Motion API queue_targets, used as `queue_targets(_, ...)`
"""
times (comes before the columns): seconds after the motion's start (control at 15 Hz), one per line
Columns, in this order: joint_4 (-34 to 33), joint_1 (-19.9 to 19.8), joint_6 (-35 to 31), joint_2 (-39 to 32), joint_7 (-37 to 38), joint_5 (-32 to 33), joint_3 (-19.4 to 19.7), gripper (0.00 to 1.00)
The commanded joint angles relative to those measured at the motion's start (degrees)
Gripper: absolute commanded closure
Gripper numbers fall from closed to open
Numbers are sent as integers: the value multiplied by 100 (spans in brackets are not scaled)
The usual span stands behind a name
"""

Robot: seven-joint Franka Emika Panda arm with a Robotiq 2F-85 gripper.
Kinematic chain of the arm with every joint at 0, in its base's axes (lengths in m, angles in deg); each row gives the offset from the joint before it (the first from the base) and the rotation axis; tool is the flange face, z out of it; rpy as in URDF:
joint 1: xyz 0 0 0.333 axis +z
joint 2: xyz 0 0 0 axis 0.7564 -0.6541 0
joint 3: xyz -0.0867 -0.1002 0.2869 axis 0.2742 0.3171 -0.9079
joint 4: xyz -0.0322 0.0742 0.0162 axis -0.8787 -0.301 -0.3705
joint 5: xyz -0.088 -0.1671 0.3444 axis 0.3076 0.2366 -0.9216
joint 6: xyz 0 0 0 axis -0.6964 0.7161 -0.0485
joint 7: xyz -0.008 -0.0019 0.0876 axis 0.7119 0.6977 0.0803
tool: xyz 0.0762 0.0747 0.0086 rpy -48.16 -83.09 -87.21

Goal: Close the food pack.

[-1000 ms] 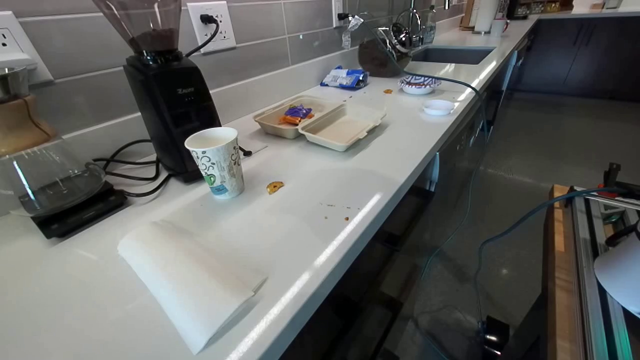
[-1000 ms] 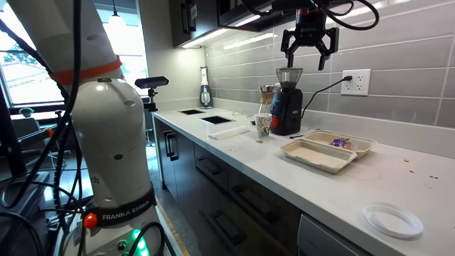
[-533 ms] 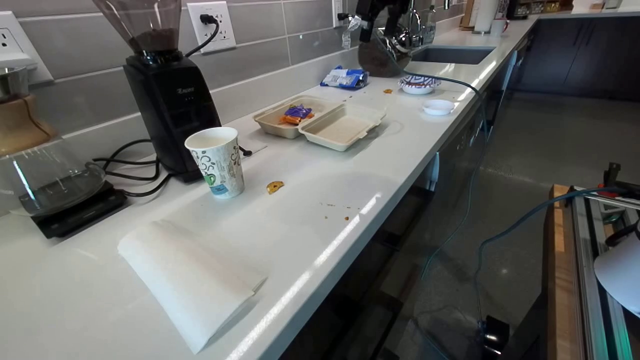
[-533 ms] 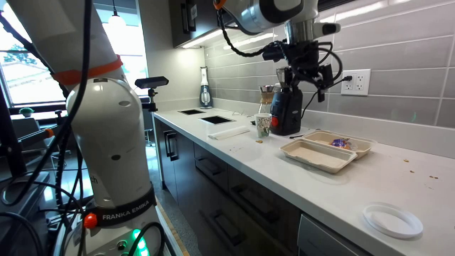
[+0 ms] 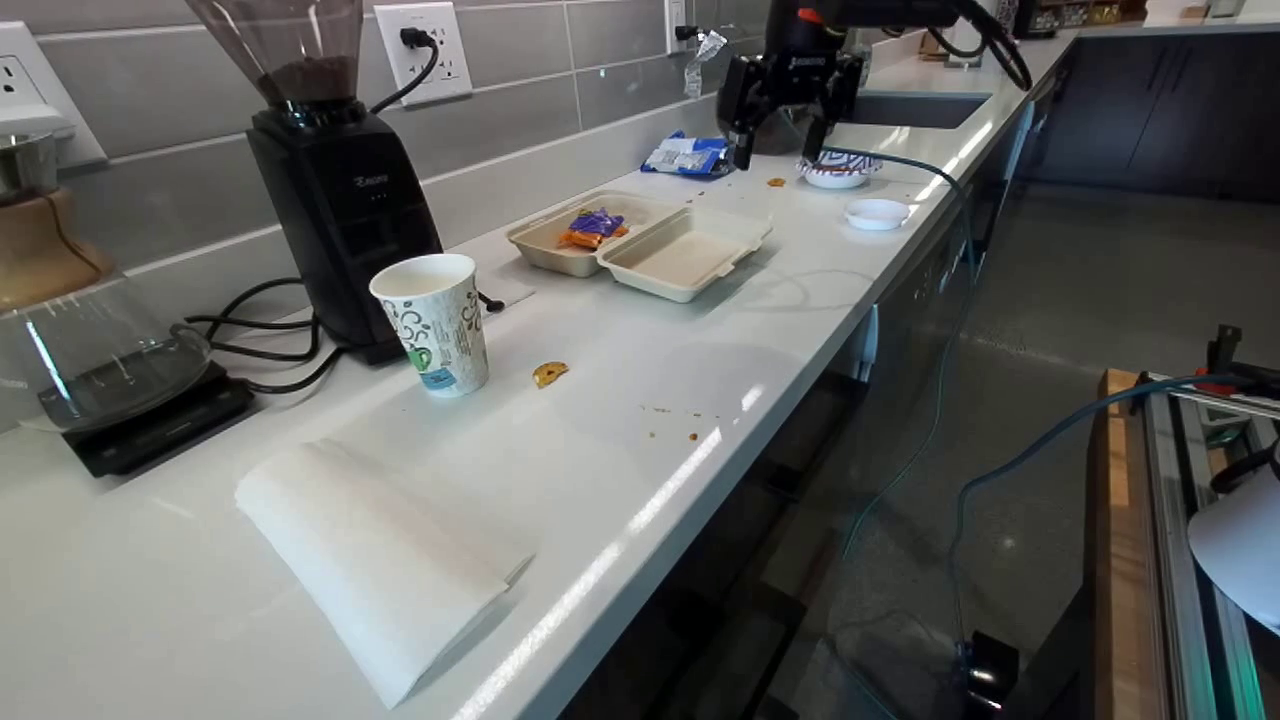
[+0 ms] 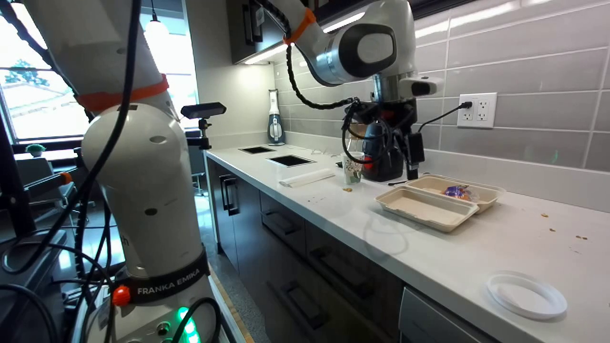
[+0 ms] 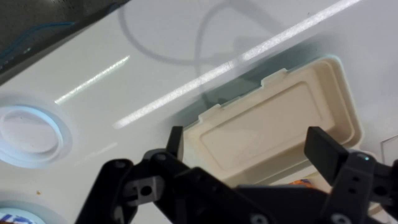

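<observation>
"FRANKA EMIKA" printed on arm base point(image 6: 162, 283), orange-and-purple food point(image 5: 597, 226) held in open food pack point(image 5: 685, 252) below released, wide-spread end effector point(image 5: 776, 156).

I read "FRANKA EMIKA" on the wide black band point(image 6: 164, 282) around my rounded white arm point(image 6: 147, 200); small lettering on the black coffee grinder point(image 5: 345, 225) blurs.

In the wrist view the gripper point(image 7: 247, 140) hides much of the pack point(image 7: 273, 121), leaving a scrap of food point(image 7: 301, 183) at four o'clock; the bowl point(image 7: 18, 216) at eight and lid point(image 7: 31, 137) at nine run off the edge. In an exterior view the arm point(image 6: 367, 52) at one hides the top of the grinder point(image 6: 388, 166) and part of the cup point(image 6: 352, 175). In an exterior view the edge cuts the carafe point(image 5: 115, 370) at nine; specks point(image 5: 693, 437) at five are too small to tell.
</observation>
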Motion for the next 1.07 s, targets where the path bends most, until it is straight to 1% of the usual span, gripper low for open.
queue_targets(0.0,-44,-137,-165,-564,1089,209,-226,0)
queue_targets(0.13,-138,-59,-213,-887,1441,88,-240,0)
queue_targets(0.33,-279,31,-471,-1277,1819,98,-222,0)
queue_targets(0.67,-506,174,-912,-1710,2186,54,-98,0)
queue_targets(1.0,-702,286,-870,-2000,2592,10,6,0)
